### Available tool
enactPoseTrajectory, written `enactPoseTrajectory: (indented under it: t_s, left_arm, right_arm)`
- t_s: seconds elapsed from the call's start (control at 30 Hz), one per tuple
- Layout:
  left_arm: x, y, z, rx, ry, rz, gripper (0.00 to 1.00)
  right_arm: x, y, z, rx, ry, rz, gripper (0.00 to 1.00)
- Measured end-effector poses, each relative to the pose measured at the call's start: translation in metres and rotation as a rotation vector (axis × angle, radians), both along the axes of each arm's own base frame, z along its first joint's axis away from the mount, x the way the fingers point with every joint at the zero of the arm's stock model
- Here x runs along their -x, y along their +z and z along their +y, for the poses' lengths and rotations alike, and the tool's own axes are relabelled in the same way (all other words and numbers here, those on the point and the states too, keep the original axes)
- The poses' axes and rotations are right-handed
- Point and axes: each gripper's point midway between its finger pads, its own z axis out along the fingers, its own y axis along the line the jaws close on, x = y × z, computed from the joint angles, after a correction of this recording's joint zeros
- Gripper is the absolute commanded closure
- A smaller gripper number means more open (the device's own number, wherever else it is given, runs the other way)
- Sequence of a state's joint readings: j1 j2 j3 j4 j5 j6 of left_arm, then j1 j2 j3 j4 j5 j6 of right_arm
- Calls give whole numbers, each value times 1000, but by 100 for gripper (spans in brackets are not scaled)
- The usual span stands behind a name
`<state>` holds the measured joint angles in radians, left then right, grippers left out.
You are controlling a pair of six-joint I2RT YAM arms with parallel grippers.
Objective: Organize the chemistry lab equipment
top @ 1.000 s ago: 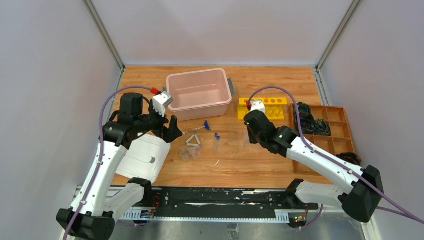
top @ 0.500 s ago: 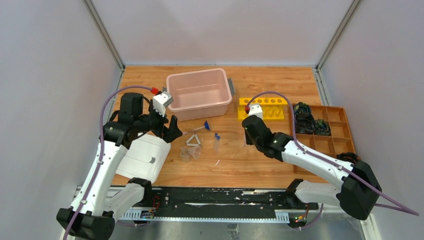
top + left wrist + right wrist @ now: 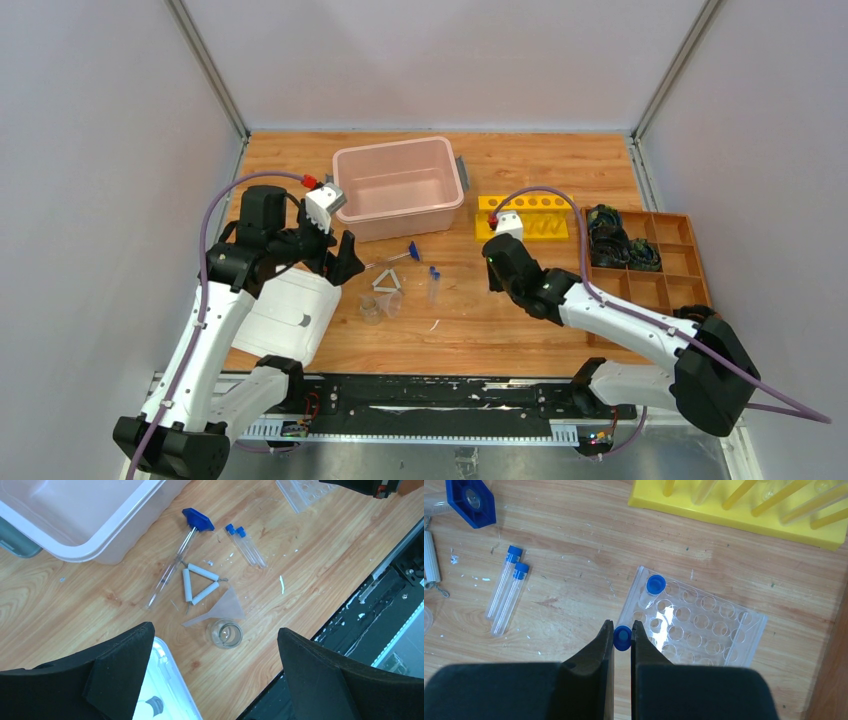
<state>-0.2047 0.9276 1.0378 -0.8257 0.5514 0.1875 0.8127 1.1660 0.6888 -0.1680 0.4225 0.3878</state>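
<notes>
Blue-capped tube (image 3: 622, 638), clamped in right jaws, has shifted toward clear rack (image 3: 704, 630); left jaws wide apart.

White arms (image 3: 205, 335), black hands (image 3: 622, 630), purple cables (image 3: 204, 270)

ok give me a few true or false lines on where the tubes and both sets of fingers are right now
1. The right fingers are shut on a blue-capped tube. True.
2. The clear tube rack has no tube in it. False: one capped tube already stands in a corner hole of the clear tube rack.
3. Two loose tubes lie side by side on the table. True.
4. The left fingers grip the white triangle. False: the left fingers stand wide open above the white triangle, holding nothing.
5. The small cup sits inside the pink bin. False: the small cup sits on the table, outside the pink bin.
</notes>
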Motion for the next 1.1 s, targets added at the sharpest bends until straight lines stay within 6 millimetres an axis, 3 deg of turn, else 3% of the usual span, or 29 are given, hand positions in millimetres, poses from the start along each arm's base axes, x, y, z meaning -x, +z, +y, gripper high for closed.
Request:
enactPoseTrajectory:
  t_s: [1.1]
  left_arm:
    - [-1,1,3,-11,17,-11,0]
  right_arm:
    - [12,-7,-16,-67,-57,-26,100]
